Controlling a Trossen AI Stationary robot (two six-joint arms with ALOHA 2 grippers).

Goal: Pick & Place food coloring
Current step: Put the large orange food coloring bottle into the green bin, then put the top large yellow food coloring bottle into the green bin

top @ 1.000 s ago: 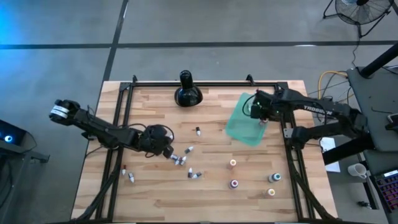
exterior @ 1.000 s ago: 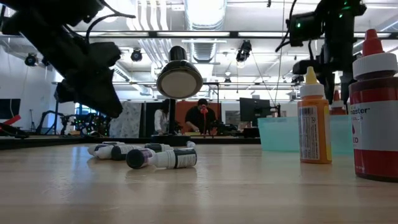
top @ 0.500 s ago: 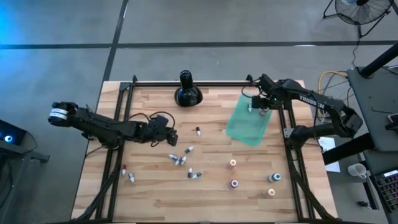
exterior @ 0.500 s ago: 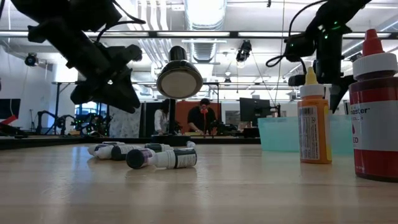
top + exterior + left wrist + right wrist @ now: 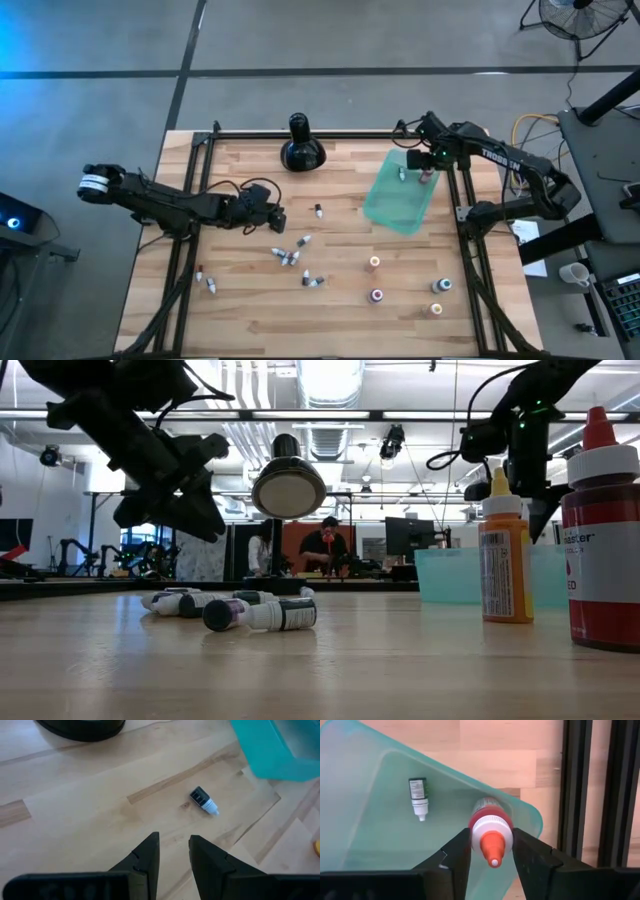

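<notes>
Right gripper [image 5: 491, 851] over teal tray [image 5: 365, 785], red-capped dropper [image 5: 490, 832] nozzle-up between loosening jaws; left jaws near-closed, empty.

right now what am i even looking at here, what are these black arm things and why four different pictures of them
It is a table robot with two dark arms, each ending in a two-finger gripper. One picture looks straight down from above, one looks level across the table top, and two come from cameras on the arms' wrists.

On the wooden table lie small food coloring vials, and a few bottles stand upright. A black bulbous object sits at the far edge.

The right gripper hangs over a teal tray with a red dropper bottle between its fingers. One small vial already lies in the tray.

The left gripper hovers above the table with nothing in it, fingers slightly apart, facing a lone vial.
</notes>
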